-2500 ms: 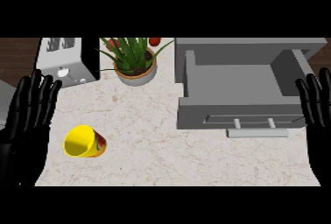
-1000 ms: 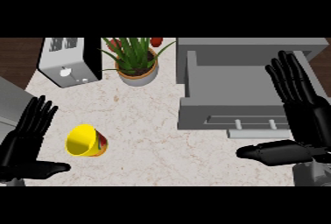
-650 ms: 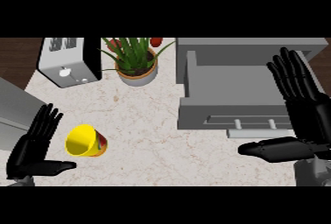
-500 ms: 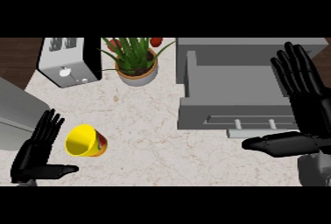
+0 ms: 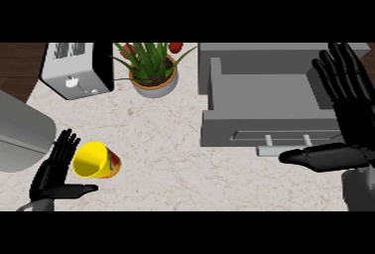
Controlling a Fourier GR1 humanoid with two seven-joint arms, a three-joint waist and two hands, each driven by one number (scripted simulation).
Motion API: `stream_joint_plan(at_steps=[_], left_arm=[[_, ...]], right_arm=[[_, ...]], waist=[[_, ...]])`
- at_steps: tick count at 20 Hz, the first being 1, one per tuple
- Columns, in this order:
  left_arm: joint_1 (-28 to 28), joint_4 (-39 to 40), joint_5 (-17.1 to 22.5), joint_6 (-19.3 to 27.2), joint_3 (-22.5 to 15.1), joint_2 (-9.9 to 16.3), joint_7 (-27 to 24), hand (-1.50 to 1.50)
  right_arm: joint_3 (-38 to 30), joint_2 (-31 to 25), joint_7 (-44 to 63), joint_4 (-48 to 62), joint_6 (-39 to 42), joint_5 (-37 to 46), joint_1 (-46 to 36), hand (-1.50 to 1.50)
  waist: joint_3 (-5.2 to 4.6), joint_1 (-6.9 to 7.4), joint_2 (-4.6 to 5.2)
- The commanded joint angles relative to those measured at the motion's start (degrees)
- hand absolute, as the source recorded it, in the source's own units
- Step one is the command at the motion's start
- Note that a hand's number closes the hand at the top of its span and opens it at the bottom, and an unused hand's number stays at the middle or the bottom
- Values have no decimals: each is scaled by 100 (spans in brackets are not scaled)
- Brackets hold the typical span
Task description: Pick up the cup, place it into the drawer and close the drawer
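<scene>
The yellow cup point(image 5: 95, 160), standing upright on the speckled desk point(image 5: 168, 149), is flanked just right of the spread, empty left hand point(image 5: 57, 171), apparently for grasping, while the open grey drawer point(image 5: 267, 101) is guarded by the outstretched, empty right hand point(image 5: 344, 124).

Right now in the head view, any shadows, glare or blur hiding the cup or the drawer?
Head view: even, flat light with no glare and no hard shadows; the cup shows its yellow inside clearly beside the left robot hand; the right robot hand covers the drawer's right edge; edges look sharp throughout.
</scene>
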Motion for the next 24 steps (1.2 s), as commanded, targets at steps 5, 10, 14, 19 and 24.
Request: stream_joint_plan(at_steps=[5,10,14,19,24], left_arm=[[-753,1575,-221,-13,77,169,-1175,-150],[-824,1989,-347,91,44,70,-1655,-150],[-927,2112,-425,195,-13,-47,-1760,-150],[-1109,2142,-413,166,-18,-164,-1707,-150],[-1370,2175,-351,-290,10,-98,-1521,-150]], right_arm=[[66,17,132,-254,110,-82,137,-150],[159,64,11,9,25,136,-70,-150],[96,138,214,20,-104,11,-276,-150],[-112,-79,433,-243,38,-213,-207,-150],[-134,-111,176,66,101,-93,-191,-150]], waist=[[-3,-27,4],[-14,-65,33],[-15,-61,33],[-15,-86,28],[-16,-86,44]])
